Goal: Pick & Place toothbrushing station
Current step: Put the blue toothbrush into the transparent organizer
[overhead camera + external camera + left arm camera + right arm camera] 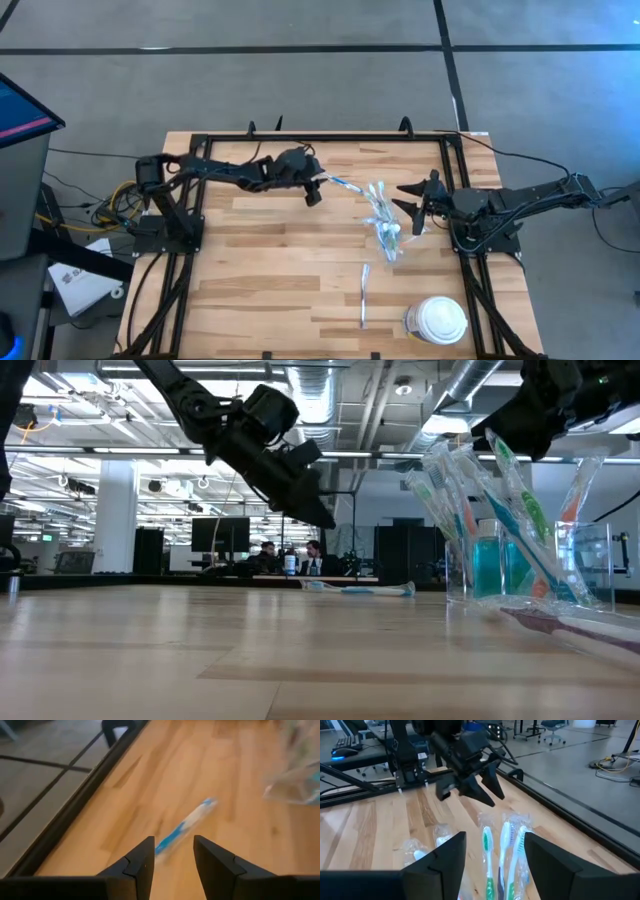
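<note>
Already most of the job looks done: the clear cup (388,236) stands on the table (270,290) just in front of the right arm, packed with wrapped toothbrushes (520,510) leaning out in a fan, and the low view shows a teal tube (486,565) inside it. Over on the far side, the left gripper (314,195) hangs above a blue-and-white toothbrush (345,183) lying flat near the back rail; its wrist view shows the fingers parted with nothing between them, the brush (185,826) on the wood just ahead. So that one looks like the next pick, not yet grasped. Another wrapped toothbrush (364,296) lies alone toward the near edge, beside the big white lidded container (440,320), and in the low view it is the pinkish one (575,625) on the table by the cup. The right gripper (420,205) hovers right over the cup, jaws spread wide and empty. By my count two brushes remain loose.
</note>
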